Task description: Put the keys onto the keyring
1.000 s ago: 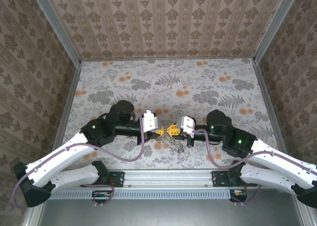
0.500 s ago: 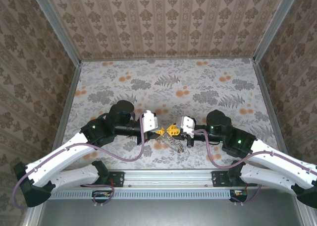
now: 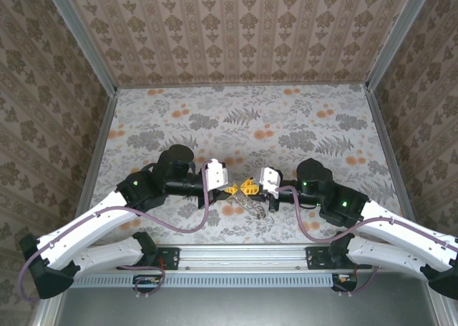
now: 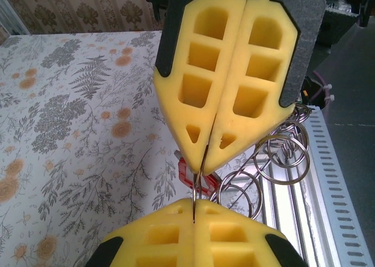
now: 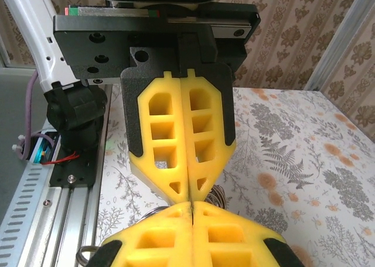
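1. While the two arms are meeting tip to tip well above the flowered table (image 3: 286,119), the left claw (image 3: 235,189) is keeping its yellow fingers pressed flat together, and the right claw (image 3: 252,188) is doing the same directly opposite it.
2. From the left wrist, a thin dark wire of the keyring (image 4: 194,194) is running straight across the small gap between the two sets of tips and disappearing into the seam of each claw, so both claws are pinching that one strand.
3. A red key (image 4: 188,172) is hanging just behind the wire, close under the right claw's tips and between the two claws.
4. A bunch of silvery wire rings (image 4: 281,156) is dangling just beside the right claw's tips, on the side facing the metal rail (image 4: 334,179); whether those rings are joining the pinched strand, I cannot tell.
5. From above, the same bunch is hanging under the point where the claws are meeting, drooping toward the arms' bases.
6. From the right wrist, the claws' tips are nearly touching.
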`<control>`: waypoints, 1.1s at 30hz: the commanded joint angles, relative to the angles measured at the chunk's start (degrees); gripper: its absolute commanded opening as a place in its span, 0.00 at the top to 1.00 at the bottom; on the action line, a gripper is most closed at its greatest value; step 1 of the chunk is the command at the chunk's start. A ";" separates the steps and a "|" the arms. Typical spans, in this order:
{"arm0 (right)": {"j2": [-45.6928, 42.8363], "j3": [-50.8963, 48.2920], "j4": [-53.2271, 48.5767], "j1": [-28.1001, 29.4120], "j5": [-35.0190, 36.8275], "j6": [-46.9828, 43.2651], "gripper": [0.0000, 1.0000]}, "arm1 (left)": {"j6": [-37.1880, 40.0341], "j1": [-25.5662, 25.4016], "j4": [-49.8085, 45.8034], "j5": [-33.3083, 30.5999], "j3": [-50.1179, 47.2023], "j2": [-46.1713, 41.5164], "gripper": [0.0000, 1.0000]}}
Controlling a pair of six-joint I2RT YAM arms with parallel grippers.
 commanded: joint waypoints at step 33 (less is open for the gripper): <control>2.76 3.57 -2.75 -1.35 10.47 7.22 1.00 | -0.22 -0.27 2.44 0.05 -0.56 -2.28 1.00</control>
